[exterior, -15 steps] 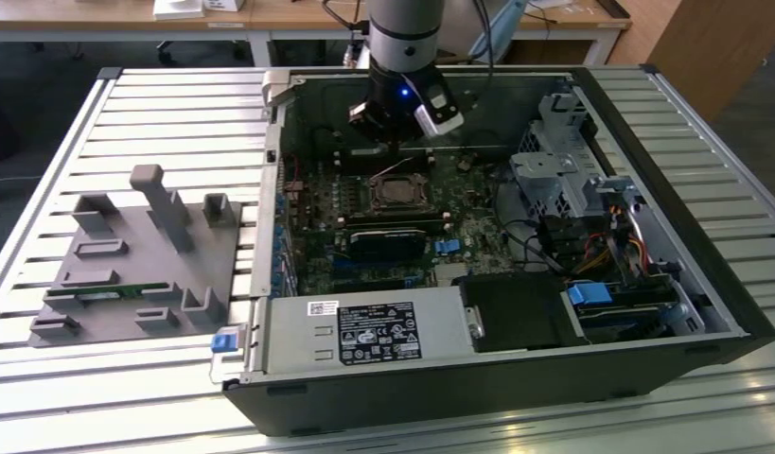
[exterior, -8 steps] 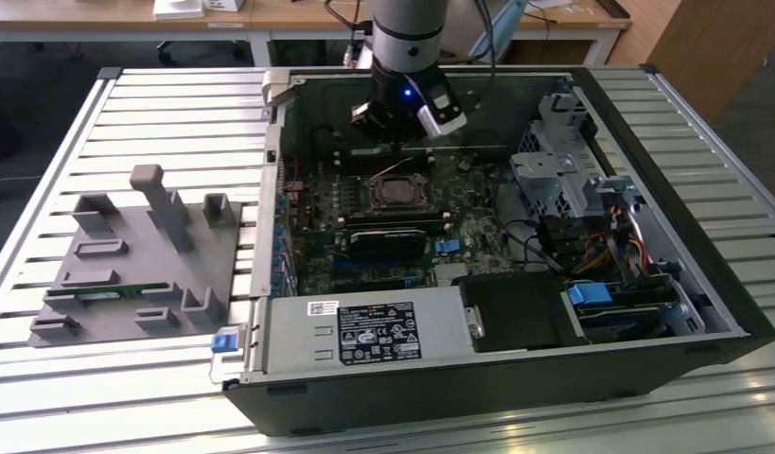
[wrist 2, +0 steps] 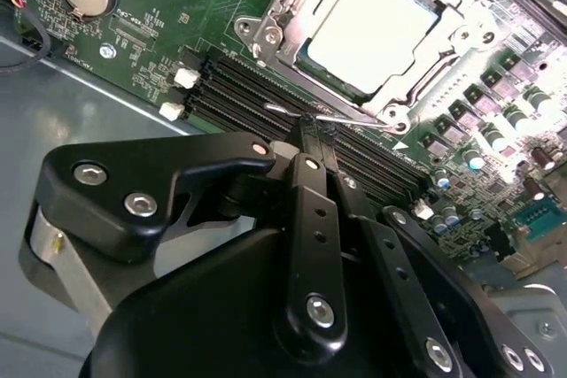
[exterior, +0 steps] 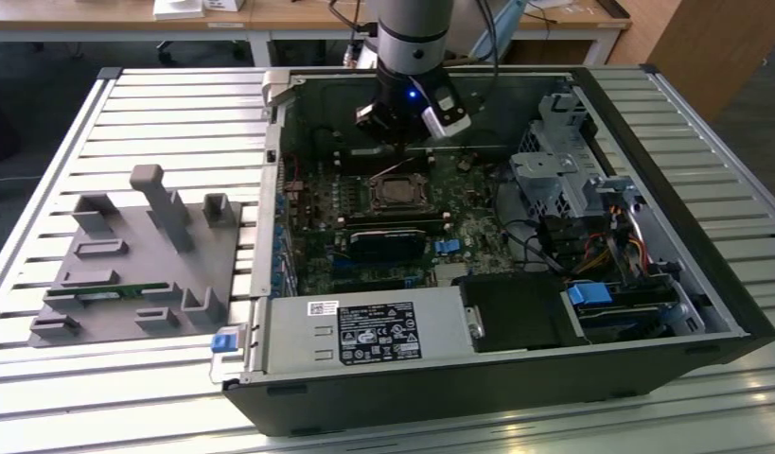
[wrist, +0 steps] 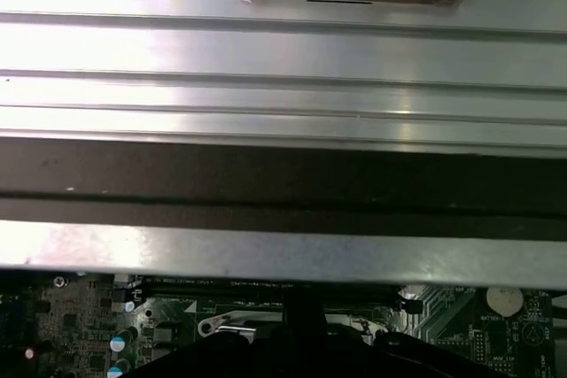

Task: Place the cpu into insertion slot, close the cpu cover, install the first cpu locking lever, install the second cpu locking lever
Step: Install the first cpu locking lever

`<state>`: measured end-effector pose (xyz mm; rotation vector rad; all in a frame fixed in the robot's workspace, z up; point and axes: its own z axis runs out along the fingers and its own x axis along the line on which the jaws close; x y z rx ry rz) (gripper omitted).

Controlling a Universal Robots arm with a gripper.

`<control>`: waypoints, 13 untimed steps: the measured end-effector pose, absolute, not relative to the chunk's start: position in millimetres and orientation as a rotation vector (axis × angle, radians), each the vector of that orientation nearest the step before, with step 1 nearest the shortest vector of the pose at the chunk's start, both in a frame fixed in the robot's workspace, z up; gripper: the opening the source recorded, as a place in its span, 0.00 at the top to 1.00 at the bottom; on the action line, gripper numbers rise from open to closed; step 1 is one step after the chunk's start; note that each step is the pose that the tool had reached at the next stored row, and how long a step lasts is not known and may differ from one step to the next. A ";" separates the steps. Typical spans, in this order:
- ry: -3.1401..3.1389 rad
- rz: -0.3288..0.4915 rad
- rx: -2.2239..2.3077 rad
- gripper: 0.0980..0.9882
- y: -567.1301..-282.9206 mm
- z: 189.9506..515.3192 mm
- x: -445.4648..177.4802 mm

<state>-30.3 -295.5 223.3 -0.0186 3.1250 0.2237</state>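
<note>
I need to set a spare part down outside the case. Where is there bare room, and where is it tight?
Free: the slatted table beyond the grey fixture block, and the strip along the table's near edge, in front of the computer case. Crowded: the motherboard around the cpu, where the tool hangs, and the cabled drive bay.

One high overview, two close wrist cameras

The exterior view looks steeply down from high up on the open computer case [exterior: 488,246] on the slatted worktop [exterior: 59,132]. Both wrist views sit close above the green circuit board [wrist 2: 168,15], the first also facing the worktop's slats.
</note>
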 end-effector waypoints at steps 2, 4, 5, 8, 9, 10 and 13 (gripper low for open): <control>3.125 0.224 -0.019 0.98 -295.5 222.4 -29.9; 3.125 0.224 -0.019 0.98 -295.6 221.5 -28.9; 3.125 0.224 -0.019 0.98 -295.6 221.1 -28.3; 3.125 0.224 -0.019 0.98 -295.6 220.0 -26.4; 3.125 0.224 -0.019 0.98 -295.6 219.6 -25.7; 3.125 0.224 -0.019 0.98 -295.6 219.3 -25.1; 3.125 0.224 -0.019 0.98 -295.8 217.8 -24.0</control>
